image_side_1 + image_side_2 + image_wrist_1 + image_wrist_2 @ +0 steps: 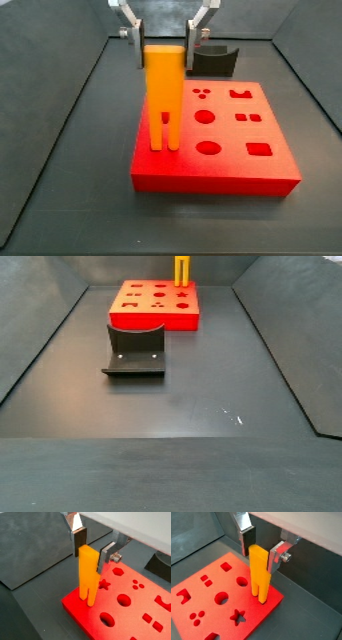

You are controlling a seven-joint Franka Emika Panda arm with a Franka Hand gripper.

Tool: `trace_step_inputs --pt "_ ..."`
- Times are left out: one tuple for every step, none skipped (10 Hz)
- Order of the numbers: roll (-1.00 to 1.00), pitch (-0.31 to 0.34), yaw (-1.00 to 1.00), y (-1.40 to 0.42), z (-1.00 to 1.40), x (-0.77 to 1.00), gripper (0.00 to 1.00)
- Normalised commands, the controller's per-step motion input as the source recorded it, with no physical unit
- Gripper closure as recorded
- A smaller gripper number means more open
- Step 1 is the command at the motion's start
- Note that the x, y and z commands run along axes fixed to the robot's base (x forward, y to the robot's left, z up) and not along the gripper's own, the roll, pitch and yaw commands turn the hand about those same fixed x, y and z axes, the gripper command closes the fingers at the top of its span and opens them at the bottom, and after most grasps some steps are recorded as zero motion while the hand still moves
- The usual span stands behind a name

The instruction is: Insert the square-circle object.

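Prongs down, the square-circle object (pixel 87 569) stands upright on the red block (pixel 127 619), and we see its two thin legs entering the block's top face near one corner. In both wrist views the orange-yellow bar rises from the block up into the space between the fingers of the gripper (pixel 91 543). Its solid upper part sits between the silver plates, while the split lower end meets the red surface close to a star-shaped hole (pixel 237 616).

We see the gripper directly above the bar, over the corner of the block. One dark pad (pixel 248 538) lies right against the bar's upper edge with no gap showing between them, and the opposite finger (pixel 278 553) stands right against the bar's side; we cannot tell whether it touches. From these views we cannot say for sure whether the jaws are clamped on the bar or let go of it.

In a side view the bar (pixel 163 95) stands tall at the block's (pixel 227 170) near-left region, with the gripper (pixel 166 35) around its top, and round, square and small shaped holes spread across the rest of the top face. Behind the block we see the dark fixture (pixel 214 58). In a side view from the far end, the fixture (pixel 135 351) stands on the dark floor (pixel 174 416) in front of the block (pixel 154 306), and only the bar's lower part (pixel 182 270) shows at the frame's upper edge.
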Motion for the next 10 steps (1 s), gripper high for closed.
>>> trace_step_inputs --pt "0.02 -0.066 0.00 0.00 -0.28 0.00 1.00" --pt "0.00 -0.133 0.00 -0.11 -0.35 0.00 1.00" --pt "-0.04 -0.176 0.00 -0.02 -0.42 0.03 1.00" --pt "-0.02 -0.170 0.00 0.00 -0.49 0.08 1.00" --pt "0.05 -0.150 0.00 0.00 -0.89 0.11 1.00" --pt "0.04 -0.053 0.00 0.03 -1.00 0.23 1.00" --pt "0.03 -0.023 0.00 0.00 -1.00 0.17 1.00" --pt "0.01 0.000 0.00 0.00 -1.00 0.10 1.00" --pt "0.01 0.000 0.00 0.00 -1.00 0.08 1.00" --pt "0.02 0.000 0.00 0.00 -1.00 0.03 1.00"
